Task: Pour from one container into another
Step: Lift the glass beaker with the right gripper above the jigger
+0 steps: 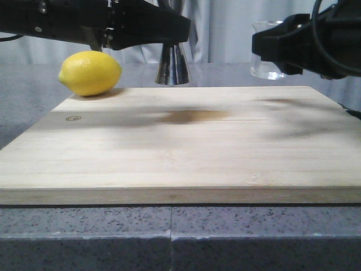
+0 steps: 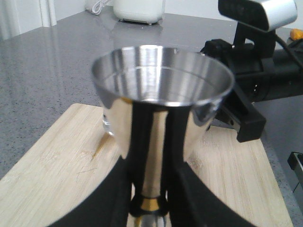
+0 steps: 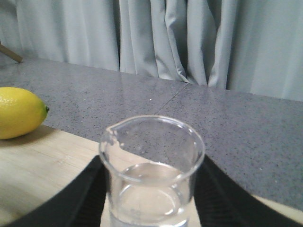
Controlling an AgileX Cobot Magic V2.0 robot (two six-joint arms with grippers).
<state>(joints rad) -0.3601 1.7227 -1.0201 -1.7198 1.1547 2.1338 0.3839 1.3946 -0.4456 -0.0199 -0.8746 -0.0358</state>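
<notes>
1. We log a lemon (image 1: pixel 90 73) at the far left corner of the wooden cutting board (image 1: pixel 186 147), lying on its side at the board's edge.
2. The left gripper (image 2: pixel 149 189) is clamped on the steel jigger (image 2: pixel 161 104) near its gold-banded waist; black fingers (image 2: pixel 113 198) flank the stem on both sides.
3. In the front view the jigger's lower cone (image 1: pixel 172 66) hangs above the board's far edge, just right of the lemon, upright. Its upper cup is open and mirror-bright inside; we cannot tell whether any liquid is in it.
4. A dark stain (image 1: pixel 192 116) marks the board near its middle.
5. The right gripper (image 3: pixel 151 189) grips the glass beaker (image 3: pixel 151 170), fingers on either side of its wall.
6. The beaker is upright, holds clear liquid in its lower part, its lip toward the lemon. In the front view it sits above the board's far right corner, well apart from the jigger.
</notes>
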